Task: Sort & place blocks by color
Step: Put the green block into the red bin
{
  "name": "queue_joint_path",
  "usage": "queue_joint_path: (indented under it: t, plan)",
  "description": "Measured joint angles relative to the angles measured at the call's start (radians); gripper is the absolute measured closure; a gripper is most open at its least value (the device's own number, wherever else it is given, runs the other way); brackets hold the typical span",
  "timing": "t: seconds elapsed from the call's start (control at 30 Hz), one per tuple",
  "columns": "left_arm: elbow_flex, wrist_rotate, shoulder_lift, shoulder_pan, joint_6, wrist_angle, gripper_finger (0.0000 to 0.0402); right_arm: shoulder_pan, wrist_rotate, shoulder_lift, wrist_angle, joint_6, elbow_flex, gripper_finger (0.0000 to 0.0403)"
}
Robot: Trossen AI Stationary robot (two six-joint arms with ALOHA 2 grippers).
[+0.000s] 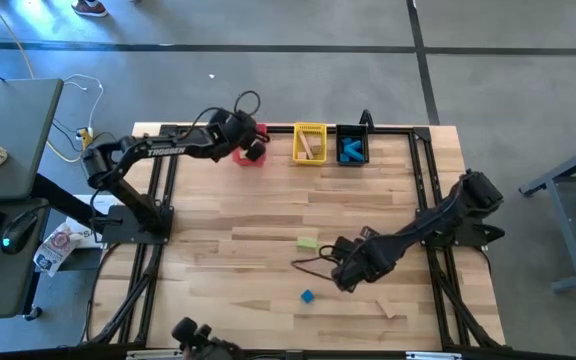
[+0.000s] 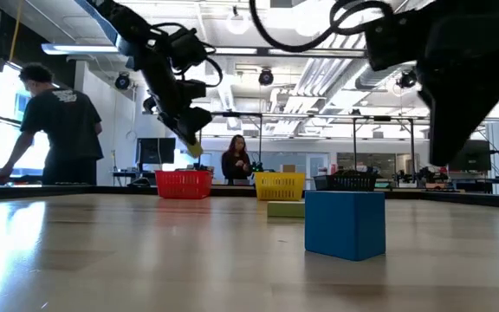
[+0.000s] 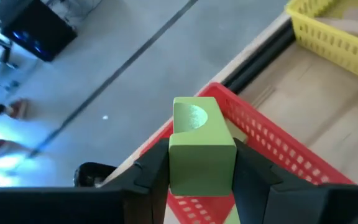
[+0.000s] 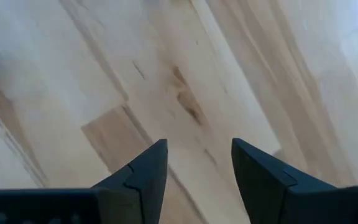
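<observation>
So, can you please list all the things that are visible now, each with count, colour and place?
Green block: one, light green, held in the left gripper above the red bin.
Green block on table: one, light green, mid-table.
Blue cube: one, blue, near front edge of table.
Tan block: one, plain tan, front right of table.
Red bin: one, red, far edge.
Yellow bin: one, yellow, far edge, tan pieces inside.
Black bin: one, black, far edge, blue pieces inside.
People: two, in the room behind.
Left gripper: over the red bin.
Right gripper: open, over bare table.
</observation>
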Motion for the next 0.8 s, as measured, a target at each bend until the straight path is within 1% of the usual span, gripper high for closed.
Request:
queue_joint_path:
  t: [0.07, 0.13, 0.2, 0.43, 0.57, 0.8]
  plan:
    - [0.0, 0.033, 0.002, 0.026, -0.029, 0.005, 0.0289, 0.014, 0.001, 0.0, -0.007, 0.035, 0.0, 0.0237]
    - [0.0, 0.042, 0.019, 0.04, -0.059, 0.012, 0.029, 0.028, 0.006, 0.0, -0.008, 0.063, 0.0, 0.0237]
    - [0.0, 0.043, 0.044, 0.048, -0.07, 0.007, 0.029, 0.043, 0.023, 0.0, -0.008, 0.091, 0.0, 0.0237]
    - [0.0, 0.032, 0.117, 0.053, -0.077, 0.012, 0.0289, 0.095, 0.022, 0.0, -0.026, 0.221, 0.0, 0.0237]
    - [0.0, 0.013, 0.121, 0.053, -0.077, 0.016, 0.0289, 0.134, 0.02, 0.0, -0.05, 0.306, 0.0, 0.0237]
    - [0.0, 0.024, 0.121, 0.056, -0.06, 0.0, 0.0284, 0.193, 0.019, 0.0, -0.078, 0.438, 0.0, 0.0237]
